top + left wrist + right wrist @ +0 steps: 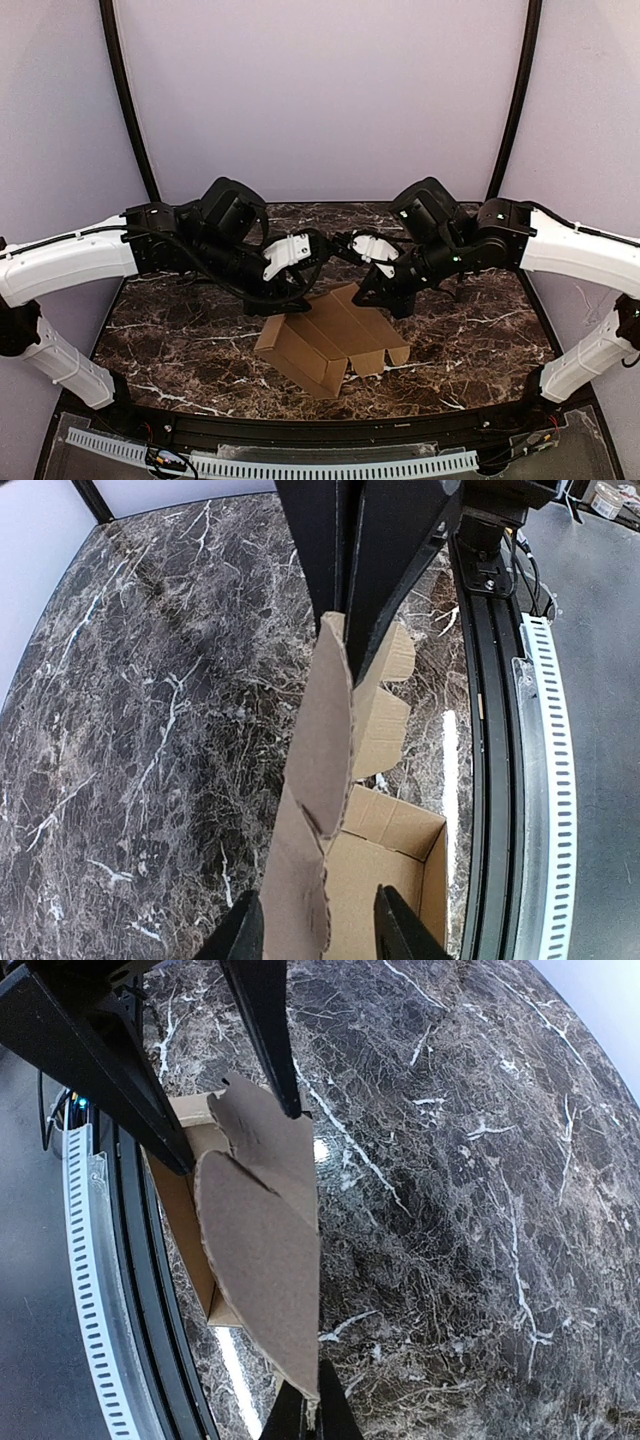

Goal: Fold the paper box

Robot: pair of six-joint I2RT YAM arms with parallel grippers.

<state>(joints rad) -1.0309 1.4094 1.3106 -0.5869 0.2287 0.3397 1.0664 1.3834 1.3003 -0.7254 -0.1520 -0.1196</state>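
Note:
The paper box point(322, 345) is plain brown cardboard, partly folded into an open tray with flaps raised, and is held above the marble table in front of both grippers. My left gripper point(296, 303) is open. In the left wrist view point(320, 935) an upright side flap point(325, 740) stands between its fingers, close to the left one, with the tray's inside point(395, 855) beyond. My right gripper point(386, 298) is shut on the edge of a raised flap point(262, 1250), pinched at the bottom of the right wrist view point(313, 1418). The two grippers face each other across the box.
The dark marble table point(180, 340) is ringed by a black rail point(320, 432), with a white perforated strip point(300, 465) along the near edge. Lilac walls and black corner posts point(125, 95) close in the back and sides.

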